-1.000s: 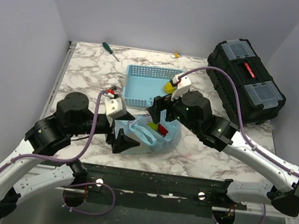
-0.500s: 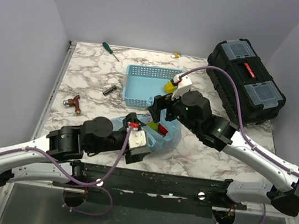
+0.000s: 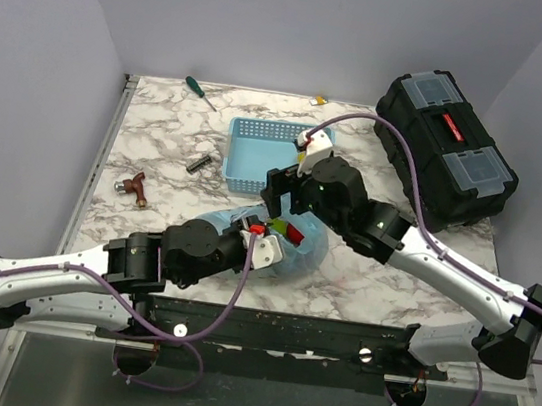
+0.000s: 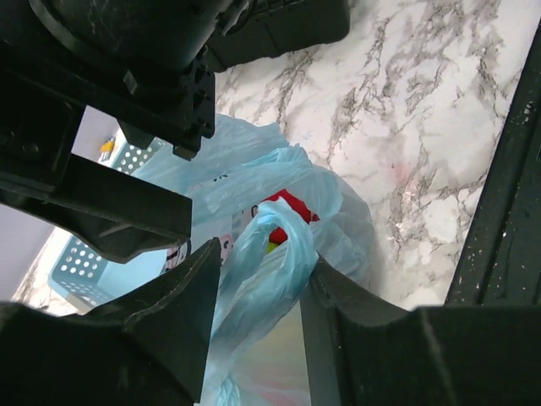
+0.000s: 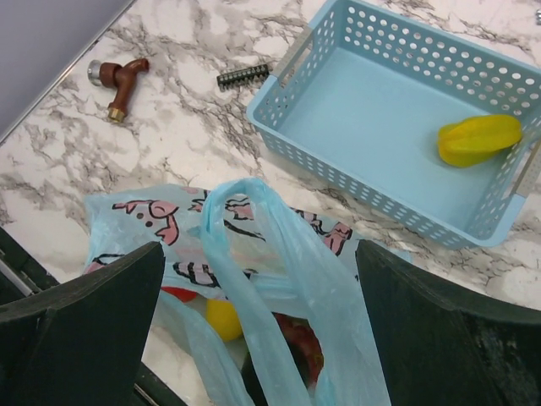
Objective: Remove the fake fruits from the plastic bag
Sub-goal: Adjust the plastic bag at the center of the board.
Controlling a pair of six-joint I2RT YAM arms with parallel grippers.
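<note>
The plastic bag (image 3: 303,251), light blue with a pink cartoon print, lies slumped near the table's front edge. Its mouth is open, and red fake fruits (image 5: 297,340) and a yellow one (image 5: 224,320) show inside. My left gripper (image 4: 264,258) reaches in from the near side. Its fingers (image 4: 173,309) are closing on a bunched loop handle (image 4: 266,271) from both sides. My right gripper (image 5: 259,249) hovers over the bag and is wide open. The other loop handle (image 5: 254,211) stands free between its fingers. One yellow fake fruit (image 5: 479,139) lies in the basket.
A light-blue mesh basket (image 3: 258,151) stands just behind the bag. A black toolbox (image 3: 445,147) is at the back right. A brass tap (image 3: 134,187) and a dark bit holder (image 3: 199,163) lie at the left. A green-handled screwdriver (image 3: 201,91) is at the far edge.
My left arm swung down and round to the bag's near side, and its jaws began to close from wide open onto a bag handle. The right gripper shifted slightly left, still open.
</note>
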